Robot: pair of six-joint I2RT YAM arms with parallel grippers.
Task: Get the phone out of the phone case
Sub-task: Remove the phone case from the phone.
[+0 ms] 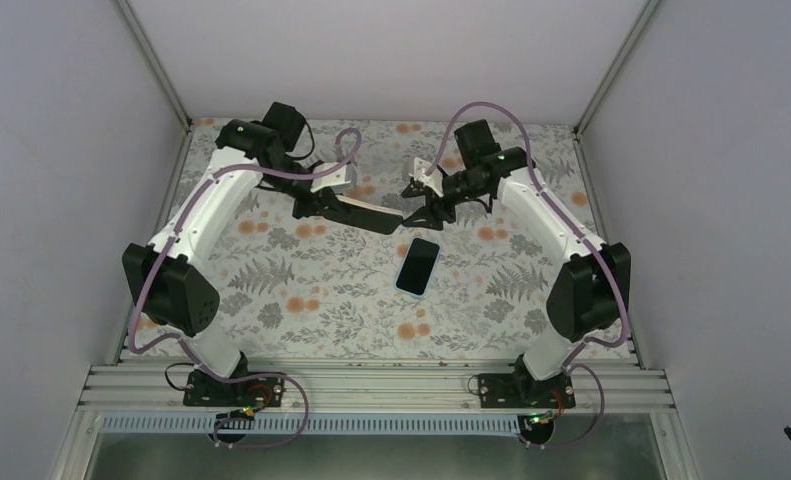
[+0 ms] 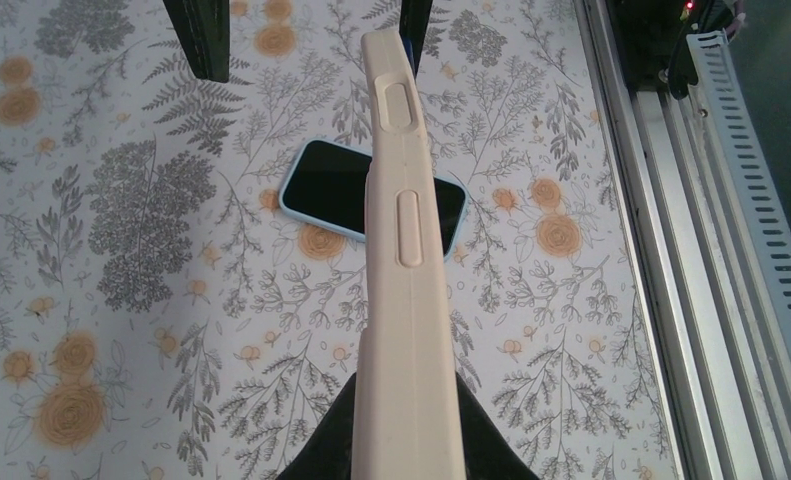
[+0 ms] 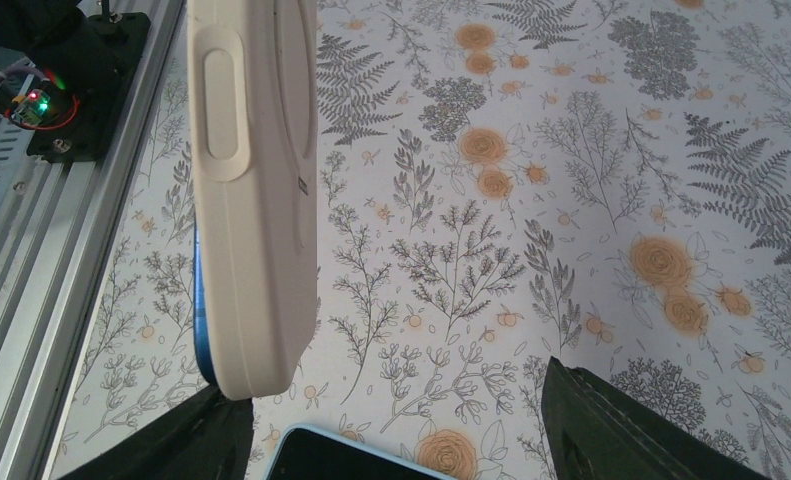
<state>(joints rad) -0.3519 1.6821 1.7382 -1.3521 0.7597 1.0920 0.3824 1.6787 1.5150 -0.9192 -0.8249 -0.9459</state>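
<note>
The phone (image 1: 418, 266), with a black screen and light blue rim, lies flat and bare on the floral table between the arms. It also shows in the left wrist view (image 2: 323, 185) and at the bottom edge of the right wrist view (image 3: 361, 460). My left gripper (image 2: 408, 440) is shut on the beige phone case (image 2: 406, 300) and holds it edge-on above the table. The case looks dark in the top view (image 1: 366, 215). My right gripper (image 3: 386, 400) is open wide, and the case's end (image 3: 256, 200) hangs by its left finger (image 3: 171, 440). A blue edge shows behind the case.
The aluminium rail (image 2: 671, 200) runs along the table's near edge, with the right arm's base and its lit board (image 3: 41, 100) on it. White walls close the table at the left, right and back. The floral tabletop (image 1: 301, 290) surrounds the phone.
</note>
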